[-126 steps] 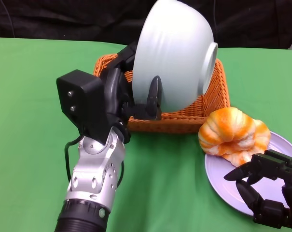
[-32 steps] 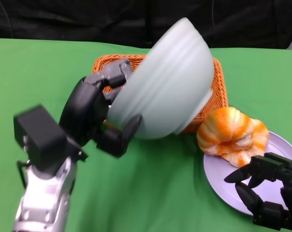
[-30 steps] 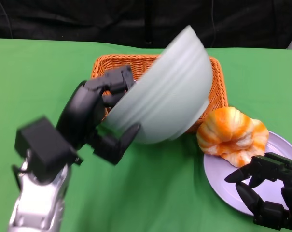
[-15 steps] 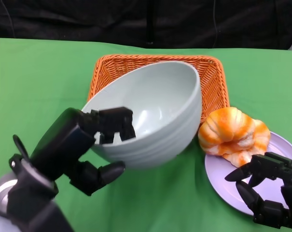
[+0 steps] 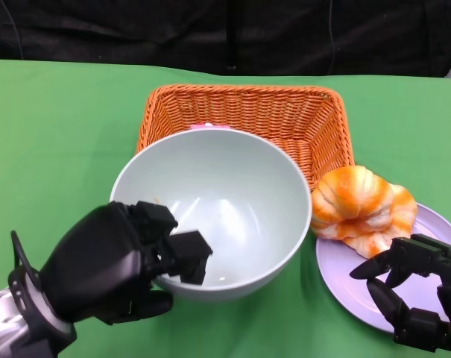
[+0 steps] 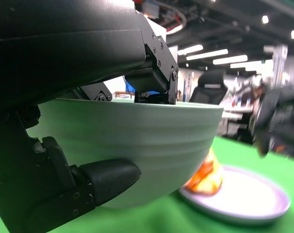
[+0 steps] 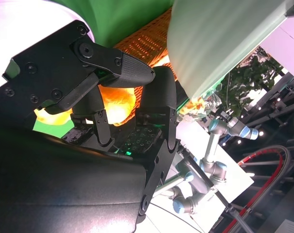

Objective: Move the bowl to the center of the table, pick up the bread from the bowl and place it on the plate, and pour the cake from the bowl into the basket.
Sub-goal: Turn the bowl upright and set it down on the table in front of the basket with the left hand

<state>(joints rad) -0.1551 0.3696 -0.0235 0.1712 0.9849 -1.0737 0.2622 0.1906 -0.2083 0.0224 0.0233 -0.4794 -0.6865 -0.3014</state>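
Bowl [image 5: 225, 201]: upright, empty, before basket [image 5: 247, 123], near rim pinched by left robot hand [image 5: 109, 272]. Basket contents mostly hidden; only a pink sliver shows. Bread [image 5: 359, 209] on plate [image 5: 344, 280]. Right robot hand [image 5: 415, 294]: fingers nearly closed, empty, partly cut off.

Green tablecloth [image 5: 61, 134], black backdrop [image 5: 136, 33], grey robot arms [image 7: 205, 165] in the right wrist view.

Left robot hand [image 5: 117, 272]: matte black, rounded shell, blocky fingers.
Left forearm [image 5: 5, 332]: silver, with a thin black cable looping beside it.
Right robot hand [image 5: 419, 298]: black, angular segments; small screws show, possibly hex-headed.
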